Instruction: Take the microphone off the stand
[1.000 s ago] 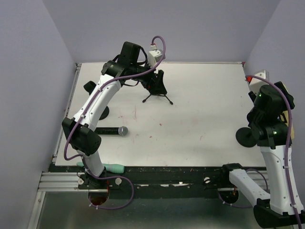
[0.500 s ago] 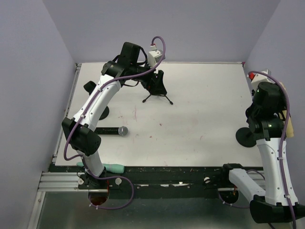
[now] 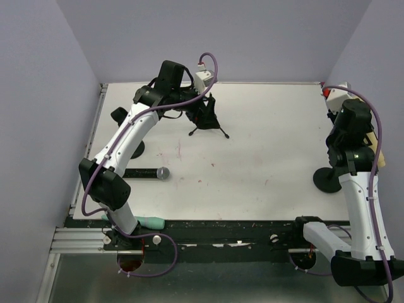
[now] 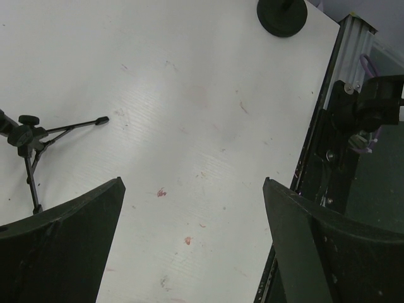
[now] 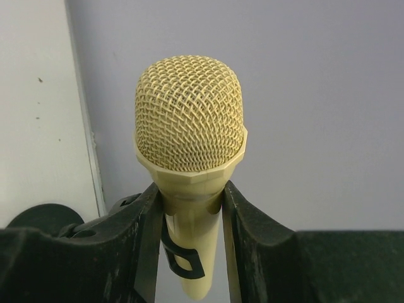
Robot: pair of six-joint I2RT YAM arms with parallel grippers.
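Right gripper (image 5: 191,186) grasps the yellow microphone (image 5: 189,120), one finger against each side of the handle just below the mesh head. The microphone sits tilted in the clip (image 5: 183,260) of its stand (image 3: 328,182) at the counter's (image 3: 271,139) right edge. Left gripper (image 4: 192,183) is spread wide, holding nothing, above the counter near a small tripod (image 4: 31,136).

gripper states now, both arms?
Left gripper: open, empty.
Right gripper: shut on the yellow microphone.
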